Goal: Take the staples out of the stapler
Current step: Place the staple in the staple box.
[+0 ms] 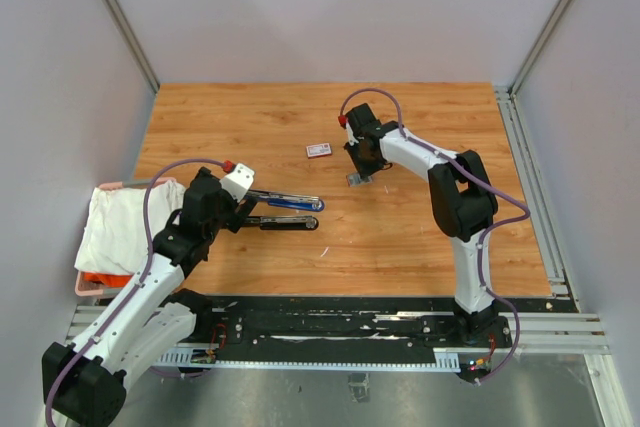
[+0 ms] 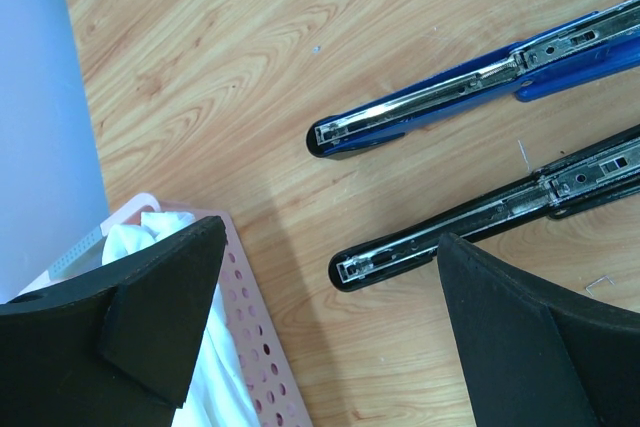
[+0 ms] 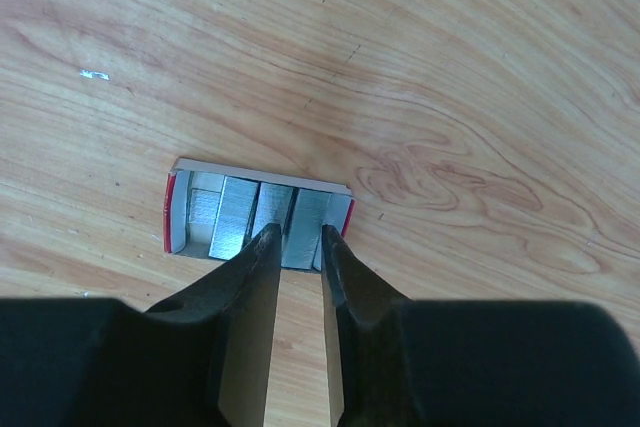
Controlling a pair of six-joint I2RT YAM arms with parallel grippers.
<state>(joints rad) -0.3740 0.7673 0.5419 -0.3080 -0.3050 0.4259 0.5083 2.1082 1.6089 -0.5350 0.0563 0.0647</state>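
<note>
The right tool (image 3: 297, 235) hung low over a small open tray (image 3: 177, 209) with red ends, which lay on the desk (image 1: 420, 127). Its fingers stood only a narrow gap apart. The tips were at the staples (image 3: 235, 217), silvery bars lying side by side in the tray; I could not tell whether it gripped one. The left tool (image 2: 330, 247) was wide open and held nothing, above the tip of the black stapler (image 2: 480, 215). The blue stapler (image 2: 450, 87) lay just beside it, and both showed their metal rails. A pink basket (image 2: 255, 327) with white cloth (image 2: 225, 392) stood at the left.
</note>
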